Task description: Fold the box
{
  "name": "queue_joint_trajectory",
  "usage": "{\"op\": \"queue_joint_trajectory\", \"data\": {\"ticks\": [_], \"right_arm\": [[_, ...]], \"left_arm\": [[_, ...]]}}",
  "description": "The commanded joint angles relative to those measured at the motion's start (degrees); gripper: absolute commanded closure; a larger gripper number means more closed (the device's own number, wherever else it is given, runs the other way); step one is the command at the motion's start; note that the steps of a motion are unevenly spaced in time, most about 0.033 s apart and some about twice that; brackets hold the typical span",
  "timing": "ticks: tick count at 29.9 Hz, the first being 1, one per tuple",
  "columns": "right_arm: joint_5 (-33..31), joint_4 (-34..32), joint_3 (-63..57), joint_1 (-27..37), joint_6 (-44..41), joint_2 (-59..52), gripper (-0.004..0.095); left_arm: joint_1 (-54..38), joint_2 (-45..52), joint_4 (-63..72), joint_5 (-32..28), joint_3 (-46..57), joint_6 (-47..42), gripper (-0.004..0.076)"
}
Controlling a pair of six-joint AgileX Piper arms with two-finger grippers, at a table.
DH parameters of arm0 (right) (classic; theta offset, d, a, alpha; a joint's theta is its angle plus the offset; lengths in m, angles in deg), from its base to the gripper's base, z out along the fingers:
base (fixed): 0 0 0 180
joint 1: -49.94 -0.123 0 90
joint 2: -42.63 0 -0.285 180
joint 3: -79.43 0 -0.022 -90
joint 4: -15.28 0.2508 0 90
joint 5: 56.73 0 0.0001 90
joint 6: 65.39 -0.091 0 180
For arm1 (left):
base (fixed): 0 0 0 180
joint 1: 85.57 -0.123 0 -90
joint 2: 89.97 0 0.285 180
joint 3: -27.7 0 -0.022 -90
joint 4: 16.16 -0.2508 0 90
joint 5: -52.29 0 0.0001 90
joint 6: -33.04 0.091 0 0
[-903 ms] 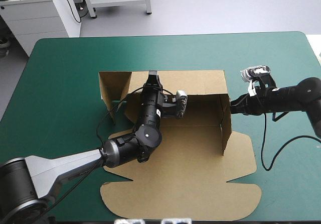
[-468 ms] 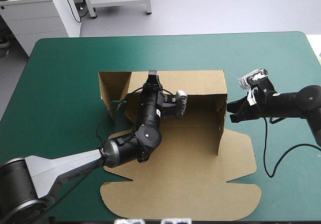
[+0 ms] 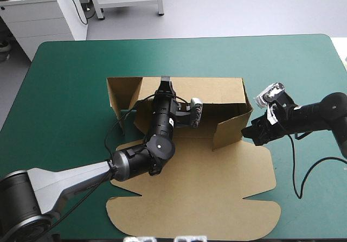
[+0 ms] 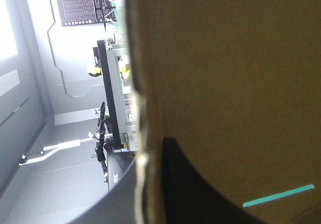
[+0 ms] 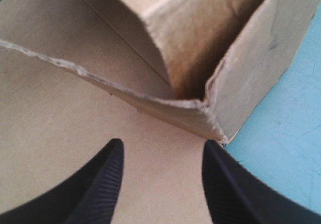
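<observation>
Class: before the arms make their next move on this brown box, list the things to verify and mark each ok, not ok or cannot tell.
1. left tool clamped on the back wall: ok, shut on its top edge.
2. right tool free to push: ok, open, nothing held.
3. right side wall square to the back wall: not ok, it slants inward.
4. left side wall raised: ok, standing.
5. lid panel flat on the table: ok.
6. right tool touching the right side wall: cannot tell.
</observation>
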Motion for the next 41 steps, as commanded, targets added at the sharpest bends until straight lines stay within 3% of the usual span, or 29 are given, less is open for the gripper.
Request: {"op": "queue_joint_trajectory", "data": {"ticks": [1, 7, 16, 20, 25, 28, 36, 39, 41], "right_arm": [[1.0, 1.1, 2.0, 0.3, -1.3, -2.0, 0.0256], [8.9, 2.8, 0.0, 0.3, -1.3, -2.0, 0.0233], [12.5, 14.9, -7.9, -1.2, 4.1, -2.0, 0.0233], [22.4, 16.1, -12.1, -6.5, 4.8, -2.3, 0.0235], [40.4, 16.8, -15.9, -14.2, 4.4, -3.2, 0.0236], [47.0, 18.3, -16.7, -16.7, 4.4, -3.2, 0.0236], [54.6, 23.7, -16.7, -17.4, 5.8, -3.2, 0.0238], [54.5, 26.6, -16.7, -17.4, 8.9, -3.2, 0.0245], [53.8, 28.2, -16.7, -17.4, 10.3, -3.2, 0.0302]], "left_arm": [[0.3, 2.4, -2.9, 2.4, -1.5, -0.7, 0.0732], [0.3, 2.4, -2.9, 2.4, -1.5, -0.7, 0.0732], [0.3, 2.4, -2.9, 2.4, -1.5, -0.7, 0.0732], [0.3, 2.4, -2.9, 2.4, -1.5, -0.7, 0.0732], [0.3, 2.4, -2.9, 2.4, -1.5, -0.7, 0.0732], [0.3, 2.4, -2.9, 2.4, -1.5, -0.6, 0.0732], [0.3, 2.4, -2.9, 2.4, -1.5, -0.6, 0.0732], [0.3, 2.4, -2.9, 2.2, -1.5, -0.6, 0.0732], [0.3, 2.4, -2.9, 2.2, -1.5, -0.6, 0.0732]]}}
